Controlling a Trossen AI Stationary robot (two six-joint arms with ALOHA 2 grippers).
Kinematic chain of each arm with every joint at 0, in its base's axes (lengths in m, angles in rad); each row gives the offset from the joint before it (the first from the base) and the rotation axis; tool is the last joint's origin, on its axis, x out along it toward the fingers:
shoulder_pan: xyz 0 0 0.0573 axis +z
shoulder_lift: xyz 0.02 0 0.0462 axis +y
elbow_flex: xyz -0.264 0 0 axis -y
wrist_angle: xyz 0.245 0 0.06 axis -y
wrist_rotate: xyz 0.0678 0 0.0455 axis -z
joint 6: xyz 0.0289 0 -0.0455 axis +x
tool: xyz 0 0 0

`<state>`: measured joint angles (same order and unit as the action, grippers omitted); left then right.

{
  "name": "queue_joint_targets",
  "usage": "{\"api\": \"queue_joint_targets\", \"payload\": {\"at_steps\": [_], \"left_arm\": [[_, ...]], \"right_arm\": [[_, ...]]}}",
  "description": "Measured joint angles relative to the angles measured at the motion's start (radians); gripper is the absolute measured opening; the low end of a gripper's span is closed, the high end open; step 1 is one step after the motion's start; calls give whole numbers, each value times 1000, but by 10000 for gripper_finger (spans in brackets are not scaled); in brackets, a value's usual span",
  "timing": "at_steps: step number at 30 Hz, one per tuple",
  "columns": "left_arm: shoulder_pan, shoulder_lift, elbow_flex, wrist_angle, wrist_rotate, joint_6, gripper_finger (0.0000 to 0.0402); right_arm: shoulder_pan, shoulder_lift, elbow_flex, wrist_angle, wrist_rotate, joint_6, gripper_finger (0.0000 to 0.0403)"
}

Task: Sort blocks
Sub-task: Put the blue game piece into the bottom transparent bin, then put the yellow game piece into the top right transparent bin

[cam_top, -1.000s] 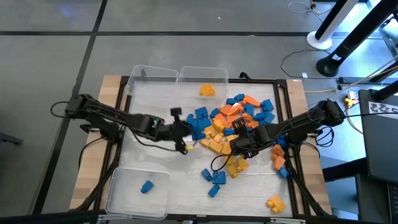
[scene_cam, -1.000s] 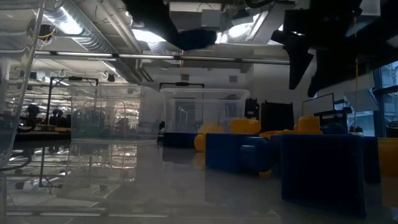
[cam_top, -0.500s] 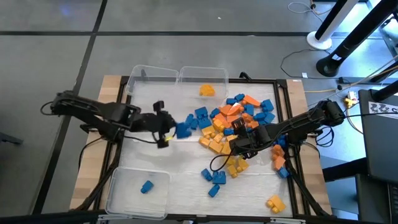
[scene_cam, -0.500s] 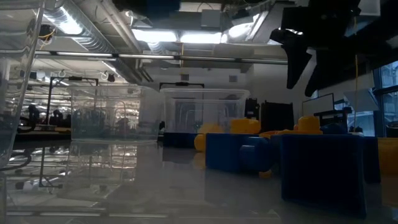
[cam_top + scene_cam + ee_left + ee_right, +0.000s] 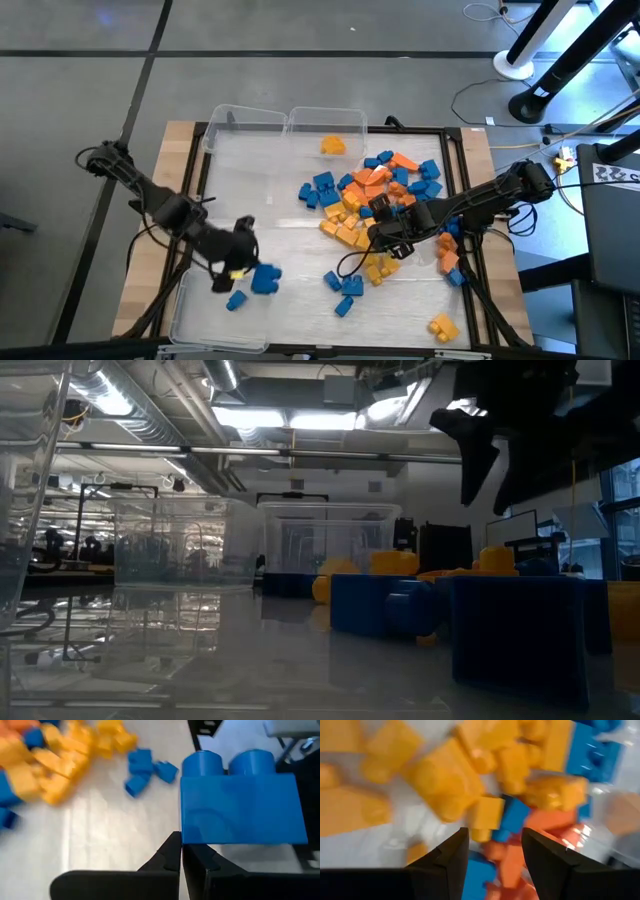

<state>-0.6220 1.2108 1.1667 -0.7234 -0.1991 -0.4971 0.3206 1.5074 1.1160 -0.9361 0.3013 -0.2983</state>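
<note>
Near-left bin [image 5: 190,318]: clear plastic; one small blue block [image 5: 235,300] already lies inside, so you may take this as the blue destination.
Left gripper [image 5: 240,272]: fingers pinched fully together over the near-left bin's far edge, clamping the bottom edge of a blue two-stud block [image 5: 243,802]. In the high view that block [image 5: 266,278] sits just right of the fingertips.
Handling, blue block: rigid, light, smooth-sided plastic. An edge pinch like this can let it pivot; hold across the flat side walls below the studs when you can.
Pile of blocks [image 5: 365,205]: blue, orange and yellow bricks heaped right of centre, many touching or stacked.
Right gripper [image 5: 378,232]: poised at the pile's near side, fingers parted and holding nothing; yellow blocks [image 5: 442,785] lie just ahead of them.
Handling, pile: expect neighbours to shift; choose a brick at the margin.
</note>
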Motion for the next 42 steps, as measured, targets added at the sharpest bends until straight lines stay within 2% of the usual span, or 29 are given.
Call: {"api": "queue_joint_targets", "payload": {"at_steps": [6,14,20,30,33,37,42], "left_arm": [[-102,63,0,0,-1,-247,0],[-175,124,0,-39,-1,-497,0],[-204,131,0,-114,20,-700,0],[-245,131,0,-108,44,-857,2],[-245,131,0,-108,52,-912,21],[-245,131,0,-107,59,-957,64],[-245,131,0,-101,59,-965,110]], "right_arm": [[0,0,0,11,-138,-77,182],[0,18,0,52,-142,-204,182],[0,69,0,60,-182,-235,182],[0,102,0,73,-182,-238,182],[0,102,0,72,-182,-238,182],[0,102,0,73,-182,-241,182],[0,102,0,73,-182,-301,182]]}}
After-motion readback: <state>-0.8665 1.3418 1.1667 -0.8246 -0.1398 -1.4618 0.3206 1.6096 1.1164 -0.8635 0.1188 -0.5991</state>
